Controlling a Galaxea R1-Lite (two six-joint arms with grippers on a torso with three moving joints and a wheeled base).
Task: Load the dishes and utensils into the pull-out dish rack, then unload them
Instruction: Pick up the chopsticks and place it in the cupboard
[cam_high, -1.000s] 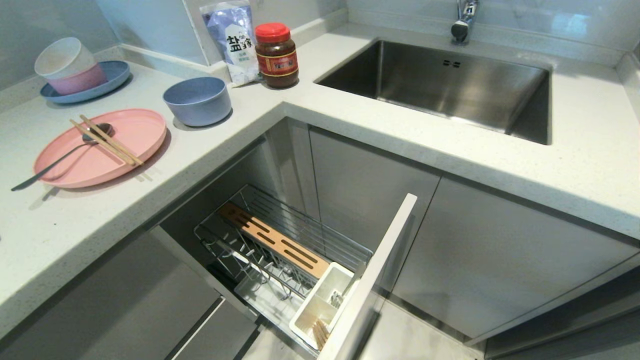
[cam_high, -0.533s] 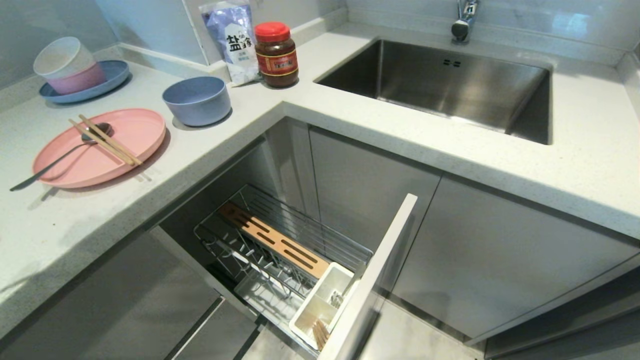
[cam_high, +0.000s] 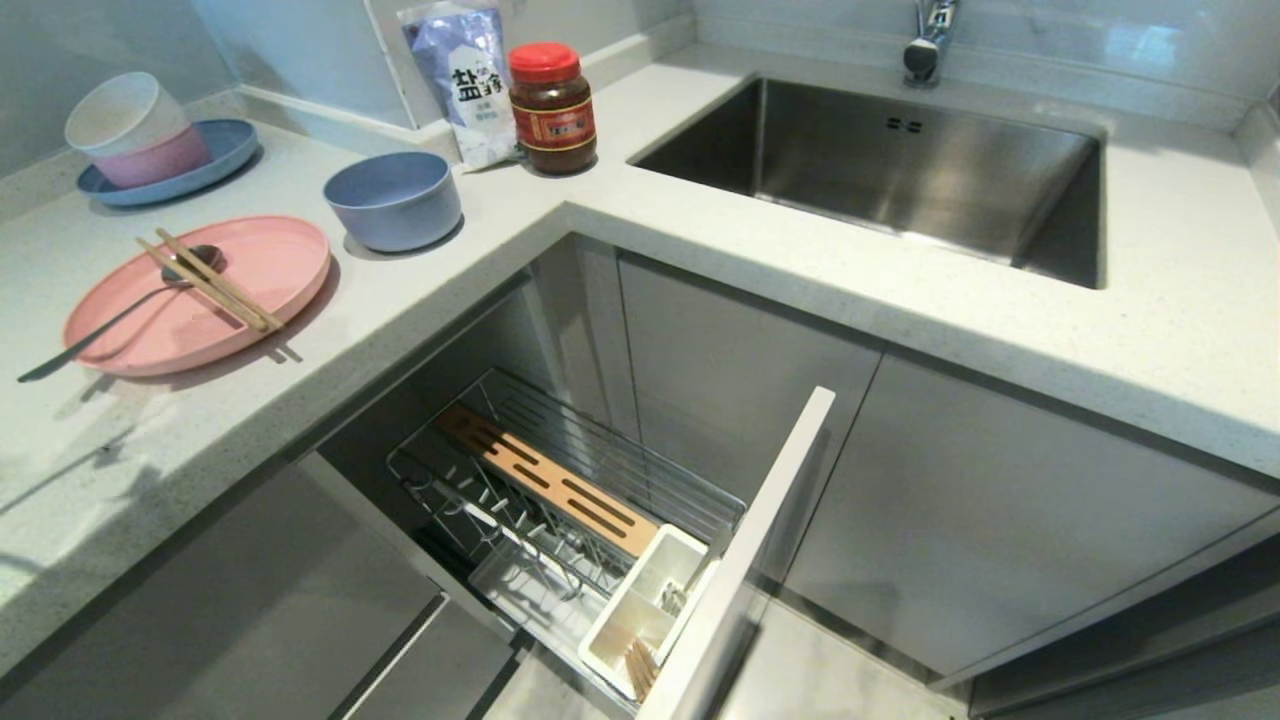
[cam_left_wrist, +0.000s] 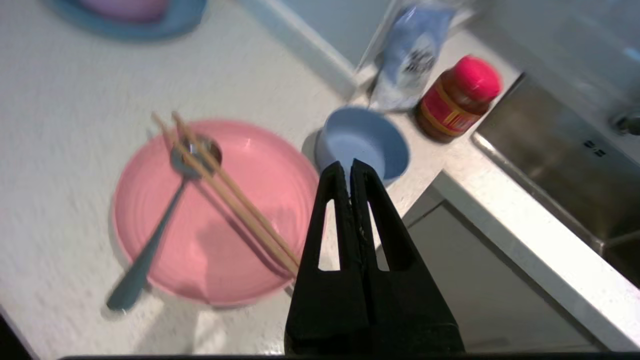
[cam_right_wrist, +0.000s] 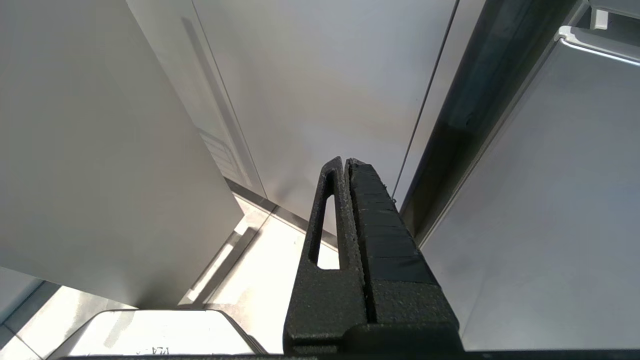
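The pink plate (cam_high: 200, 295) (cam_left_wrist: 210, 220) lies on the left counter, with the wooden chopsticks (cam_high: 210, 285) (cam_left_wrist: 225, 190) and the metal spoon (cam_high: 110, 325) (cam_left_wrist: 155, 245) resting across it. Just right of it stands the blue-grey bowl (cam_high: 393, 200) (cam_left_wrist: 362, 142). Under the counter corner, the pull-out dish rack (cam_high: 560, 500) is drawn out, showing its wooden board (cam_high: 550, 483) and white cutlery cup (cam_high: 645, 610). My left gripper (cam_left_wrist: 348, 167) hovers shut and empty above the counter; the head view does not include it. My right gripper (cam_right_wrist: 345, 162) is parked low beside cabinet doors, shut and empty.
Cream and pink bowls on a blue plate (cam_high: 150, 150) stand at the back left. A salt bag (cam_high: 465, 80) and a red-lidded jar (cam_high: 552, 110) sit by the wall. The sink (cam_high: 890, 170) lies to the right. The rack's front panel (cam_high: 745, 560) juts out.
A faint shadow has spread over the counter's near left in the head view. Dishes, utensils and rack have not moved.
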